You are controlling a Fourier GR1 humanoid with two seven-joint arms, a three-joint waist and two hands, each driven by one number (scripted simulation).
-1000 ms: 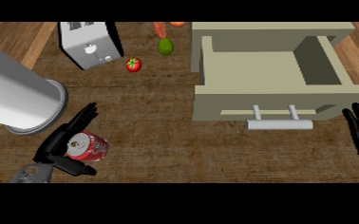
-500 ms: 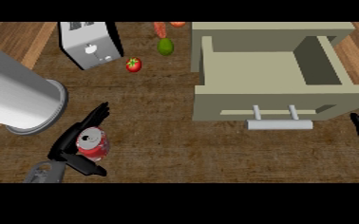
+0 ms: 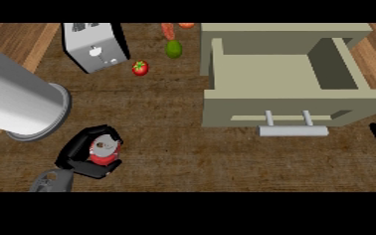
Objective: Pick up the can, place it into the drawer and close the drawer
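**Left hand closed round can, drawer open**

Near edge, lower left: left hand (image 3: 82,155) curled round the red can (image 3: 103,151), fingers and thumb wrapping it. Can's silver top faces up toward the view; long axis roughly vertical, slightly tilted. Bare wooden counter (image 3: 183,154) runs open from the hand rightward to the drawer (image 3: 279,77). Drawer pulled out, handle (image 3: 292,129) facing the near side, interior unoccupied. Right hand: only a dark sliver at the right edge (image 3: 373,129); cannot tell its state. Large grey cylinder (image 3: 29,104) just beyond the hand. Farther: tomato (image 3: 140,67), toaster (image 3: 94,46), green fruit (image 3: 173,49).
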